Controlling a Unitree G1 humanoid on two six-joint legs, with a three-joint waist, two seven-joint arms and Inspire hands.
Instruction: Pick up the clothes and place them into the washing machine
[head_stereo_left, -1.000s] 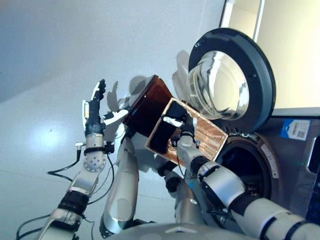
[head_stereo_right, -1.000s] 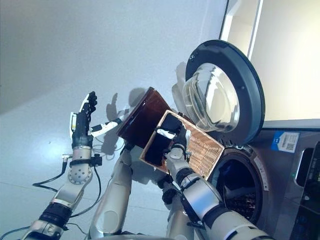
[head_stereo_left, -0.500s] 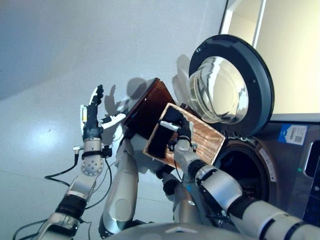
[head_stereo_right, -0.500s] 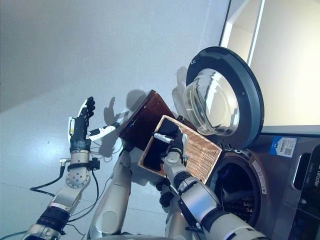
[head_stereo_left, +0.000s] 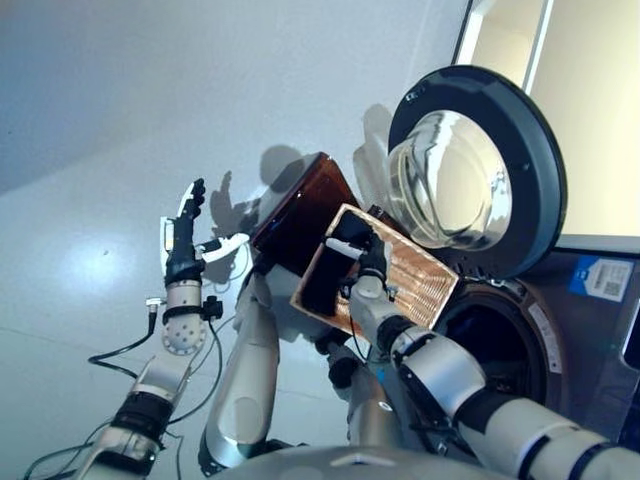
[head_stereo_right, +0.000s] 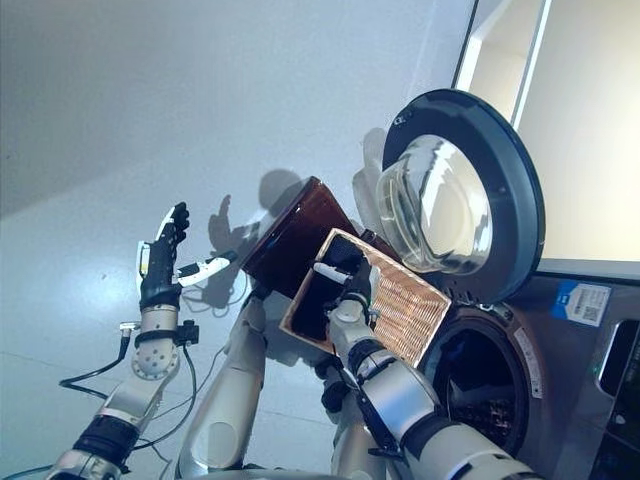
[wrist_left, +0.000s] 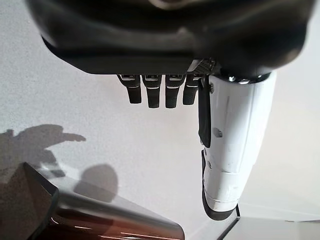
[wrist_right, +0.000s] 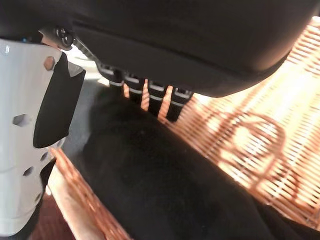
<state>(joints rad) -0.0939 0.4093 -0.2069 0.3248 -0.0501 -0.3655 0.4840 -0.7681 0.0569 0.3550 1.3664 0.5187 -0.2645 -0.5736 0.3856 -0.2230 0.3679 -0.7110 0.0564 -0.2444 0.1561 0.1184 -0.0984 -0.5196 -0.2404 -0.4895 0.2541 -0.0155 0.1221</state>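
Observation:
A black garment lies in a woven wicker basket that stands on a dark brown stand. My right hand reaches into the basket. It is open, its straight fingers press into the black garment and its white-covered thumb sticks out beside the cloth. My left hand is held up to the left of the stand, open and empty, its fingers straight. The washing machine's drum opening gapes just right of the basket.
The round glass door of the washing machine stands swung open behind the basket. Pale grey floor spreads to the left. The machine's dark front panel fills the right edge.
The whole picture has shifted a little, so the camera moved. My right hand has sunk slightly further onto the black garment. My left hand stays raised and open.

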